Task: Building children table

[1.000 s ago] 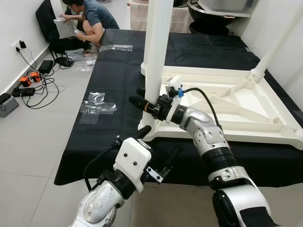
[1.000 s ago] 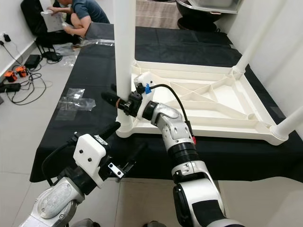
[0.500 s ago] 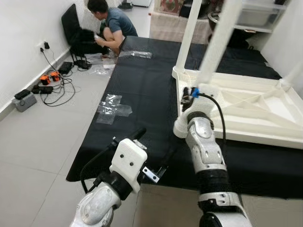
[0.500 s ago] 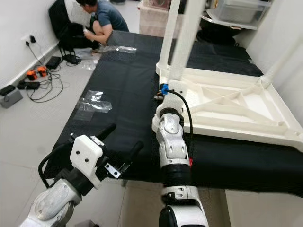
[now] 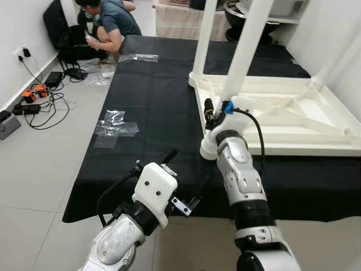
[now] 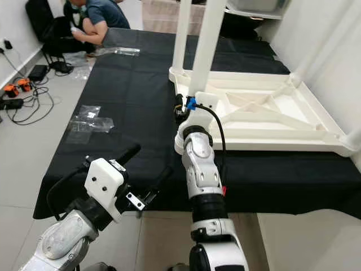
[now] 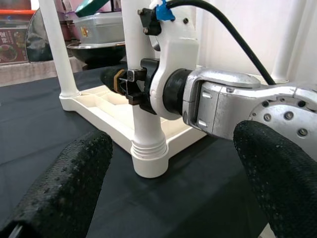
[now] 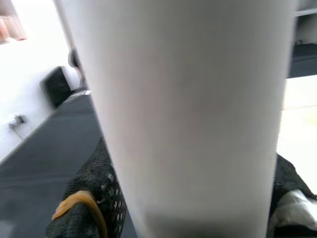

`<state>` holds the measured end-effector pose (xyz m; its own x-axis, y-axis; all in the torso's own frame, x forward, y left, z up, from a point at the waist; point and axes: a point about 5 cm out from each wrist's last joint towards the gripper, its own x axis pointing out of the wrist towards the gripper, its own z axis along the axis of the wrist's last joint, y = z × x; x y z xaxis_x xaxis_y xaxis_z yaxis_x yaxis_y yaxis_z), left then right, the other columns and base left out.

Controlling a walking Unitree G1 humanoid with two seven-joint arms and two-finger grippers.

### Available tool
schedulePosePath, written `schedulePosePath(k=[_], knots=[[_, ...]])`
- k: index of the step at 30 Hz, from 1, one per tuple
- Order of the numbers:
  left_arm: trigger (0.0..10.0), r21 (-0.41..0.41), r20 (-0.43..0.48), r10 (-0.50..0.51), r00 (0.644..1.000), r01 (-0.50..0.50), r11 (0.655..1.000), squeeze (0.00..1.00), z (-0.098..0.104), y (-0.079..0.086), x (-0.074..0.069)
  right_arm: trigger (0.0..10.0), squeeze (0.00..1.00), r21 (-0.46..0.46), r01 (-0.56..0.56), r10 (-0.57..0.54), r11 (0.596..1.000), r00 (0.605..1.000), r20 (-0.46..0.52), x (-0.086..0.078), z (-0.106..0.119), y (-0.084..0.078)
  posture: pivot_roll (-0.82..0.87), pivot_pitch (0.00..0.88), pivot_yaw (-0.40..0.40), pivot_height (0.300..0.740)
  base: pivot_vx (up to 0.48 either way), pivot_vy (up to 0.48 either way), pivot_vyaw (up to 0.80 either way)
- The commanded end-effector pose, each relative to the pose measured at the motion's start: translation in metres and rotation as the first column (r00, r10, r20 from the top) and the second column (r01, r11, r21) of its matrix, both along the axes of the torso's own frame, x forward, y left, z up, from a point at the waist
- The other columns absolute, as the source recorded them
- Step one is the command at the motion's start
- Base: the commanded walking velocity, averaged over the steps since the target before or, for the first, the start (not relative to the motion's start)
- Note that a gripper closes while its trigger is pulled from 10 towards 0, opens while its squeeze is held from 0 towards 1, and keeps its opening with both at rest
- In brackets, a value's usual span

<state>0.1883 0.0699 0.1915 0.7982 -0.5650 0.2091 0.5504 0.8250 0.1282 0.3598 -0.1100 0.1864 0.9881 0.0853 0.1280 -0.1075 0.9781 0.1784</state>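
Note:
A white plastic children's table lies upside down on a black cloth, its legs pointing up. My right gripper is shut on the near-left leg, just above its ribbed socket. In the right wrist view this leg stands close up, with black fingers pressed against both of its sides. My left gripper hangs open in front of the cloth's near edge, below that corner, with nothing between its fingers.
A person crouches on the floor at the far left, by cables and power strips. Clear plastic bags lie on the cloth's left side. A second leg stands behind the held one. Grey tiled floor lies left of the cloth.
The table has shifted. My right gripper stays on the leg, but its fingers now point away from me instead of to the left. The left gripper keeps its place, open.

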Motion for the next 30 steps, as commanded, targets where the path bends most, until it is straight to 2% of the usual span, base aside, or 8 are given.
schedulePosePath(k=[1,9,16,21,22,23,24,30], knots=[[10.0,0.001,-0.012,0.005,1.0,-0.005,1.0,0.0,-0.002,0.0,0.0,10.0,0.0,0.093,-0.352,0.354,0.931,0.935,0.001,0.004,0.002,-0.001,0.09,0.078,-0.105,0.74,0.0,0.0,0.0],[10.0,-0.004,-0.011,0.003,1.0,-0.003,1.0,0.0,-0.001,-0.001,0.0,10.0,0.0,0.115,-0.73,0.729,0.673,0.682,0.058,-0.014,0.006,-0.003,0.09,0.077,-0.106,0.74,0.0,0.0,0.0],[10.0,-0.002,-0.009,0.003,1.0,-0.003,1.0,0.0,-0.001,-0.001,0.0,10.0,0.0,-0.037,-0.941,0.937,0.337,0.339,-0.081,-0.031,-0.01,0.021,0.1,0.072,-0.107,0.74,0.0,0.0,0.0],[10.0,-0.001,-0.011,0.002,1.0,-0.002,1.0,0.0,-0.001,-0.001,-0.001,10.0,0.0,-0.107,-0.935,0.93,0.339,0.351,-0.112,-0.026,-0.011,0.03,0.1,0.067,-0.103,0.74,0.0,0.0,0.0],[10.0,0.0,-0.011,0.001,1.0,-0.001,1.0,0.0,-0.002,-0.001,-0.001,2.4,0.0,-0.135,-0.918,0.915,0.373,0.388,-0.112,-0.021,-0.01,0.033,0.1,0.063,-0.101,0.74,0.0,0.0,0.0],[10.0,0.0,-0.011,0.001,1.0,-0.001,1.0,0.0,-0.002,-0.001,-0.001,2.4,0.0,-0.135,-0.918,0.915,0.373,0.388,-0.112,-0.021,-0.01,0.033,0.1,0.063,-0.101,0.74,0.0,0.0,0.0],[10.0,0.0,-0.01,0.001,1.0,-0.001,1.0,0.0,-0.002,-0.001,-0.001,0.0,0.0,-0.152,-0.883,0.884,0.445,0.46,-0.084,-0.014,-0.006,0.034,0.1,0.063,-0.101,0.74,0.0,0.0,0.0],[10.0,0.001,-0.01,0.004,1.0,-0.004,1.0,0.0,-0.002,0.0,0.0,0.0,0.0,-0.062,-0.604,0.605,0.795,0.796,-0.003,0.011,0.006,0.016,0.09,0.06,-0.101,0.74,0.0,0.0,0.0]])
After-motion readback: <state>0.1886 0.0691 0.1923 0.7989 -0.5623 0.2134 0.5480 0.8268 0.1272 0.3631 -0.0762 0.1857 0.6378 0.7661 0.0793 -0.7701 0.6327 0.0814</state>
